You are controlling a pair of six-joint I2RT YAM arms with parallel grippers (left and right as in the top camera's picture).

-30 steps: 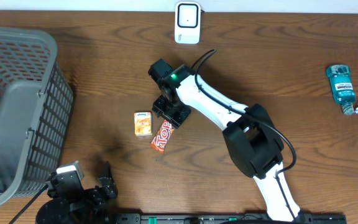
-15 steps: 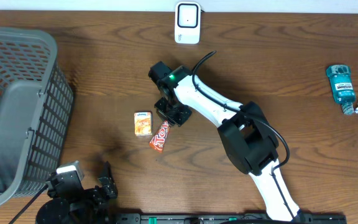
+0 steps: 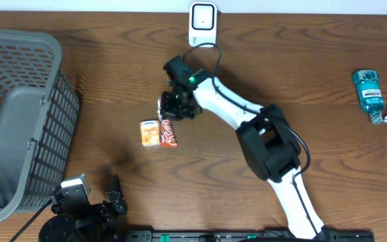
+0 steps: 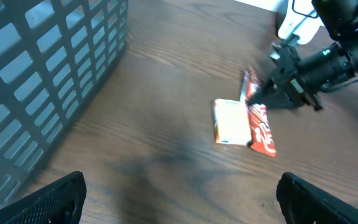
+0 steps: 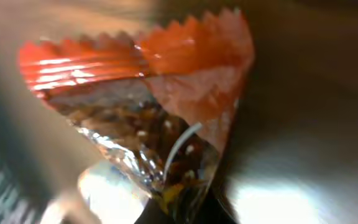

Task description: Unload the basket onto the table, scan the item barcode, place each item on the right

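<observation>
The right gripper point(image 3: 168, 111) is clamped on the middle of the red candy wrapper point(image 3: 169, 133), and the wrapper's crimped edge fills the blurred right wrist view. The wrapper's lower end seems to touch the table point(image 3: 281, 67). A small orange box point(image 3: 150, 133) lies just at the wrapper's 9 o'clock. The scanner point(image 3: 202, 23) stands at the table's 12 o'clock and the basket point(image 3: 62, 121) at 9. The left gripper point(image 4: 180, 186) rests at 7 o'clock, fingers wide apart.

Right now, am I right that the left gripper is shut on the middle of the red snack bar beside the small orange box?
Not quite: the right gripper, not the left, is shut on the middle of the red snack bar beside the small orange box, as the overhead view shows.
</observation>
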